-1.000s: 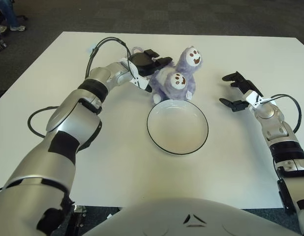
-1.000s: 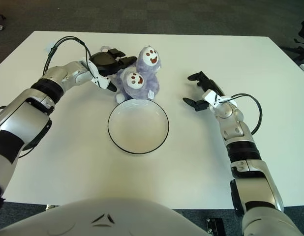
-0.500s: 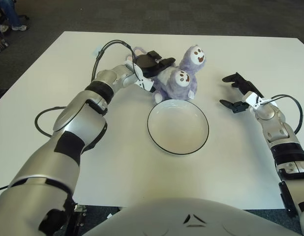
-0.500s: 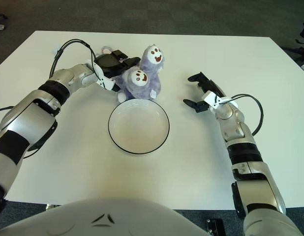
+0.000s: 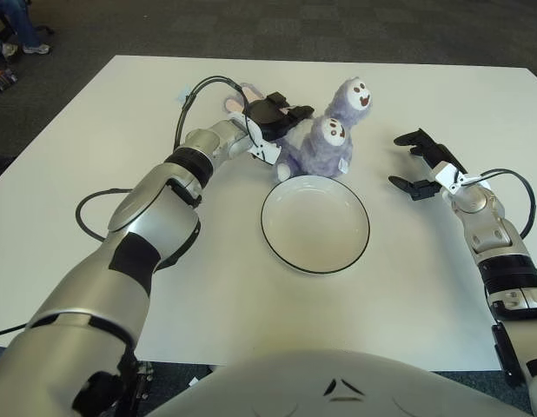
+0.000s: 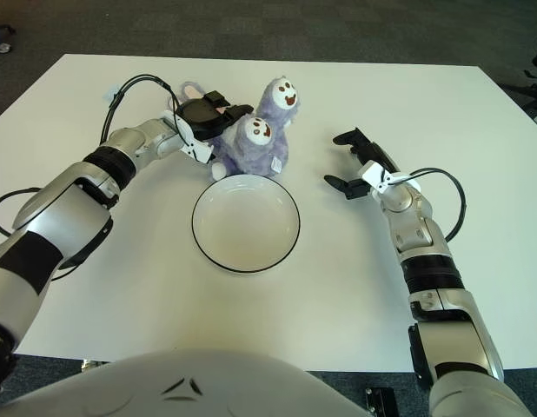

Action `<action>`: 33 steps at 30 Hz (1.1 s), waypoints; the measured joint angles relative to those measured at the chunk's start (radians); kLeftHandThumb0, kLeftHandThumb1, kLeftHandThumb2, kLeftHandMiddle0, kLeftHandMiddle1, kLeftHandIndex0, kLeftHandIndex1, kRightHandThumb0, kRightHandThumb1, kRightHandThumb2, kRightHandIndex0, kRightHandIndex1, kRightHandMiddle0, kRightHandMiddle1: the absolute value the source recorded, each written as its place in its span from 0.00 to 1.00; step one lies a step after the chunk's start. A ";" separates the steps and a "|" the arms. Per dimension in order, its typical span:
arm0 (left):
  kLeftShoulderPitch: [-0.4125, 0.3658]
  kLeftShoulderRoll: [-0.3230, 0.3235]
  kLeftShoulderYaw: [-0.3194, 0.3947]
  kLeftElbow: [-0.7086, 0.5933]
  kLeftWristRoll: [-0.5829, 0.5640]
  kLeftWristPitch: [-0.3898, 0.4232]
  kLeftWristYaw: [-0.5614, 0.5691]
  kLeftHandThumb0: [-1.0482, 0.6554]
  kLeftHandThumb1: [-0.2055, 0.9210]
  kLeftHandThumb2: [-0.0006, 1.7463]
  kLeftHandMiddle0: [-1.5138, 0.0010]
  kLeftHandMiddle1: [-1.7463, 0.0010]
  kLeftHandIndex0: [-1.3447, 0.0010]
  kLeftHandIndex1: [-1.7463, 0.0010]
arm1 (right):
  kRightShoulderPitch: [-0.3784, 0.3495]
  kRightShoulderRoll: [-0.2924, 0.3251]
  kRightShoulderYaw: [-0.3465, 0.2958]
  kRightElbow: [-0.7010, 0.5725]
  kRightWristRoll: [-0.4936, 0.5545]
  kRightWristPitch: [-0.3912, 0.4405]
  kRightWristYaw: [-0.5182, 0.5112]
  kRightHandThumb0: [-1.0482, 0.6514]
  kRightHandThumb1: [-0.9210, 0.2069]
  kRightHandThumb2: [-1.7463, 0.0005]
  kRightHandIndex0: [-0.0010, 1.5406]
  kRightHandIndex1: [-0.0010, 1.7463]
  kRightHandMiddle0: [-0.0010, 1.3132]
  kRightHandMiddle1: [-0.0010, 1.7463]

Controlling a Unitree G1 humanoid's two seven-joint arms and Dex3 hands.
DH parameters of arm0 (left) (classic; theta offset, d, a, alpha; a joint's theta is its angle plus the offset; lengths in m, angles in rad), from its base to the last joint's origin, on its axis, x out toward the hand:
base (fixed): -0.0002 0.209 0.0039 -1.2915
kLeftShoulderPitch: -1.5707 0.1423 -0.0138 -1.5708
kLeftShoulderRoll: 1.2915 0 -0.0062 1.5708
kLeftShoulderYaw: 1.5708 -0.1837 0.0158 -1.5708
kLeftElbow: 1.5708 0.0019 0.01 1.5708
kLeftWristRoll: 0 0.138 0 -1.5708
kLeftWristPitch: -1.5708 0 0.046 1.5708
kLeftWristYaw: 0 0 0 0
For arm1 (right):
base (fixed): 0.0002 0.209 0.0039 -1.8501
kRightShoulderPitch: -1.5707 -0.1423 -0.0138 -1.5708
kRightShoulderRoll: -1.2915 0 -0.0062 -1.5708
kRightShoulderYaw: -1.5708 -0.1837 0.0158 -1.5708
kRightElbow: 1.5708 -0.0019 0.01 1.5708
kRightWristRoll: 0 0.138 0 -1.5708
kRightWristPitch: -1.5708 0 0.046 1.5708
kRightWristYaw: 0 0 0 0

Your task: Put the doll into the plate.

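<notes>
Standing on white table point(image 5: 112, 113), dark carpet point(image 5: 277, 26)

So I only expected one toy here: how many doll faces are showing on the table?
0. One foot sole is nearer the plate, beside the left hand; the other sole is behind it, farther back. Both are feet of one purple plush doll; its face may be hidden.

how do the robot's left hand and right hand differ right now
The left hand is at the purple plush doll, its dark fingers pressed against the doll's side; the right hand touches nothing, fingers spread. The left hand shows beyond the round white black-rimmed plate, up and to its left; the right hand shows to the plate's right. Both are over the white table, and neither is in the plate.
</notes>
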 measured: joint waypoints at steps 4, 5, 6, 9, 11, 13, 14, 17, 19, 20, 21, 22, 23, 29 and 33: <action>0.004 -0.013 -0.008 0.002 0.000 0.010 0.017 0.27 0.62 0.47 1.00 0.27 1.00 0.62 | 0.001 0.000 -0.003 -0.002 0.001 0.001 0.008 0.35 0.42 0.44 0.03 0.46 0.00 0.49; 0.004 -0.016 -0.010 0.002 0.000 0.011 0.020 0.28 0.63 0.47 1.00 0.26 1.00 0.61 | 0.001 0.000 -0.003 -0.003 0.001 0.001 0.009 0.35 0.42 0.44 0.03 0.46 0.00 0.49; 0.005 -0.017 -0.011 0.002 0.000 0.012 0.023 0.28 0.64 0.47 1.00 0.23 1.00 0.58 | 0.001 0.000 -0.003 -0.003 0.001 0.001 0.010 0.35 0.41 0.44 0.03 0.46 0.00 0.49; 0.005 -0.024 -0.017 0.008 0.000 0.017 0.029 0.29 0.66 0.47 1.00 0.18 1.00 0.56 | -0.001 -0.003 0.003 0.000 -0.003 -0.001 0.014 0.35 0.42 0.44 0.03 0.45 0.00 0.50; 0.005 -0.030 -0.020 0.017 0.000 0.019 0.029 0.30 0.67 0.47 0.99 0.15 1.00 0.55 | -0.004 -0.007 0.008 0.006 -0.006 -0.005 0.020 0.35 0.42 0.44 0.03 0.44 0.00 0.50; 0.005 -0.036 -0.024 0.025 -0.001 0.021 0.029 0.31 0.68 0.48 0.98 0.12 1.00 0.53 | -0.011 -0.011 0.016 0.017 -0.007 -0.011 0.026 0.35 0.42 0.44 0.04 0.44 0.00 0.51; 0.005 -0.038 -0.028 0.030 0.000 0.020 0.030 0.31 0.67 0.48 0.98 0.11 1.00 0.52 | -0.016 -0.013 0.020 0.023 -0.009 -0.015 0.029 0.35 0.42 0.44 0.04 0.44 0.00 0.51; 0.004 -0.041 -0.038 0.042 0.000 0.020 0.034 0.33 0.67 0.50 0.96 0.08 1.00 0.49 | -0.034 -0.017 0.029 0.050 -0.011 -0.030 0.031 0.36 0.42 0.43 0.05 0.44 0.00 0.53; 0.003 -0.043 -0.043 0.046 0.000 0.020 0.040 0.35 0.65 0.52 0.93 0.07 1.00 0.46 | -0.043 -0.018 0.034 0.065 -0.011 -0.040 0.033 0.36 0.42 0.43 0.05 0.44 0.00 0.54; 0.003 -0.043 -0.048 0.047 0.001 0.020 0.044 0.36 0.64 0.53 0.91 0.06 1.00 0.44 | -0.046 -0.018 0.035 0.075 -0.010 -0.047 0.033 0.36 0.42 0.43 0.05 0.44 0.00 0.55; 0.003 -0.043 -0.051 0.048 0.003 0.020 0.049 0.46 0.67 0.52 0.88 0.06 1.00 0.43 | -0.048 -0.018 0.035 0.083 -0.009 -0.054 0.033 0.36 0.42 0.43 0.05 0.45 0.00 0.55; 0.003 -0.043 -0.055 0.050 0.005 0.020 0.053 0.59 0.72 0.49 0.83 0.05 1.00 0.41 | -0.049 -0.018 0.035 0.090 -0.007 -0.060 0.034 0.36 0.42 0.43 0.05 0.45 0.00 0.55; 0.002 -0.043 -0.058 0.051 0.006 0.020 0.058 0.68 0.73 0.48 0.78 0.06 1.00 0.39 | -0.051 -0.018 0.035 0.095 -0.006 -0.063 0.034 0.36 0.42 0.43 0.05 0.45 0.00 0.56; 0.002 -0.044 -0.076 0.058 0.008 0.020 0.085 0.83 0.69 0.51 0.69 0.07 1.00 0.33 | -0.061 -0.018 0.035 0.117 -0.003 -0.080 0.040 0.34 0.38 0.44 0.06 0.46 0.00 0.57; 0.001 -0.048 -0.083 0.071 0.009 0.020 0.100 0.84 0.66 0.54 0.66 0.07 1.00 0.28 | -0.065 -0.018 0.032 0.125 0.000 -0.087 0.045 0.34 0.35 0.45 0.06 0.46 0.00 0.56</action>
